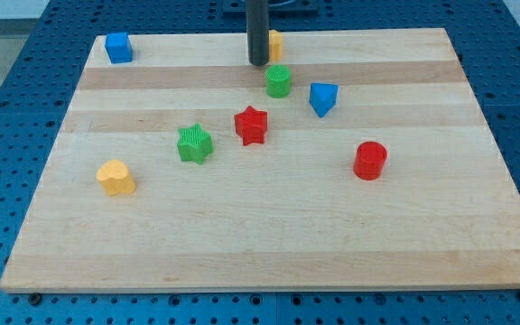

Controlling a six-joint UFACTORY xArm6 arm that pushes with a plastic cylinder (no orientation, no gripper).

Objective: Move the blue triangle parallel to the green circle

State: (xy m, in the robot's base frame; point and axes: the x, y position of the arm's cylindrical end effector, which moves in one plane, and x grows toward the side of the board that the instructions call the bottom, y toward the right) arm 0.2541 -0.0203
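Wooden board [242,226] | my tip [258,63] half-hides orange block [275,43]; above green circle [279,81]

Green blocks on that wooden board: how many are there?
2. The green circle sits near the view's top centre, just below my tip; the green star lies left of the red star.

green circle [279,81] just beside blue triangle [323,98], right side clear

My tip [258,63] ends a straight, smooth rod (dark grey, cylindrical).
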